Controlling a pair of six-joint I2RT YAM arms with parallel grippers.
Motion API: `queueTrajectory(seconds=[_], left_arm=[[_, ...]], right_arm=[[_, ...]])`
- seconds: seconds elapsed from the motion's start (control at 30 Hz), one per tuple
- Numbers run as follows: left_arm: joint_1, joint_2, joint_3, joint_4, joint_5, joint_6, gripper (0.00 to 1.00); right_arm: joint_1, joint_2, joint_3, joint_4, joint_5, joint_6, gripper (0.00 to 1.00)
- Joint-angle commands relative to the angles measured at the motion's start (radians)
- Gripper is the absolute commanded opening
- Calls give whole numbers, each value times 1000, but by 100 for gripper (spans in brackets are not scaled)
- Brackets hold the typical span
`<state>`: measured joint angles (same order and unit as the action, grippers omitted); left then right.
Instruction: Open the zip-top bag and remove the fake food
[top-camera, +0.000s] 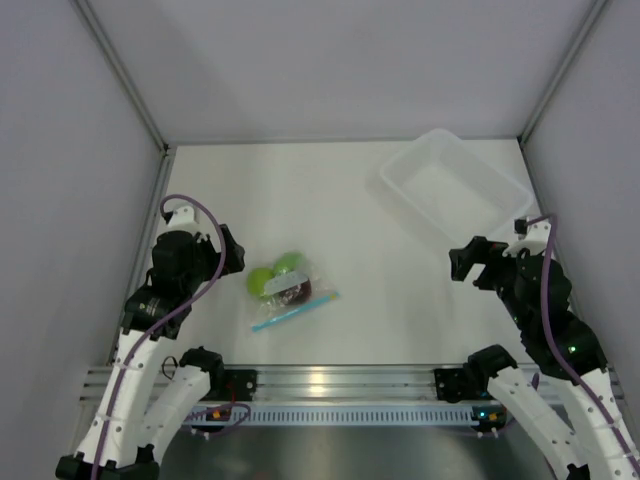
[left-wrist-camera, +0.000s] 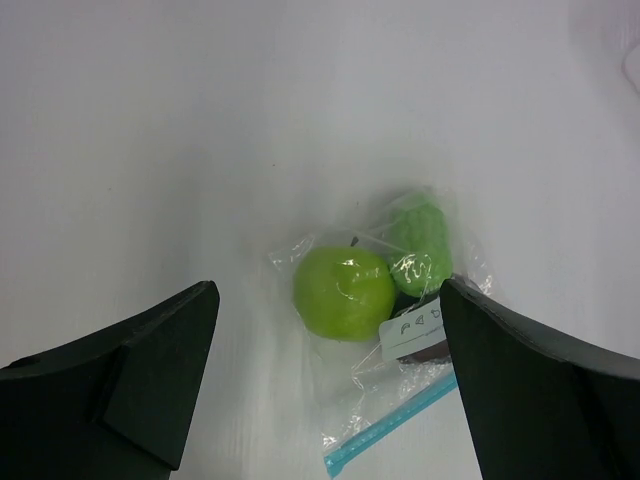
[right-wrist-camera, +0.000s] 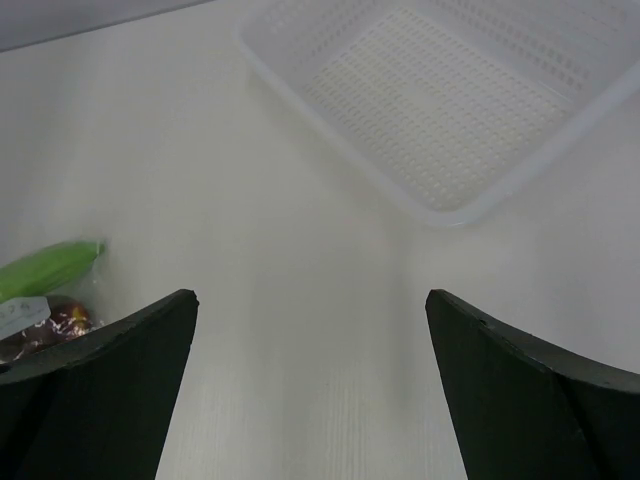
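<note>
Lying sealed on the desk (top-camera: 350, 210), the zip-top bag (top-camera: 292, 292) holds all three pieces of fake food: a yellow-green apple (top-camera: 261, 282), an elongated green fruit (top-camera: 290, 264) and a dark red-brown one (top-camera: 298, 291). Its teal zipper strip (top-camera: 292, 315) looks unopened, so the whole task is left. Just left of the bag, the left jaws gape wide, empty. Well to its right, the right jaws also stand wide apart, touching nothing.

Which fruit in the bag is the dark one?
The red-brown fruit nearest the blue zipper strip; the apple and the long fruit are both bright green.
</note>
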<state>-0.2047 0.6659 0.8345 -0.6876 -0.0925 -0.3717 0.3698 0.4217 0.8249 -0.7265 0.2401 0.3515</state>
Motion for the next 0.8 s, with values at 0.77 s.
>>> queueTrajectory(seconds=[0.77], left_arm=[[-1, 17, 21, 63, 88, 11, 98]], right_arm=[[216, 632, -530, 1232, -653, 454, 90]])
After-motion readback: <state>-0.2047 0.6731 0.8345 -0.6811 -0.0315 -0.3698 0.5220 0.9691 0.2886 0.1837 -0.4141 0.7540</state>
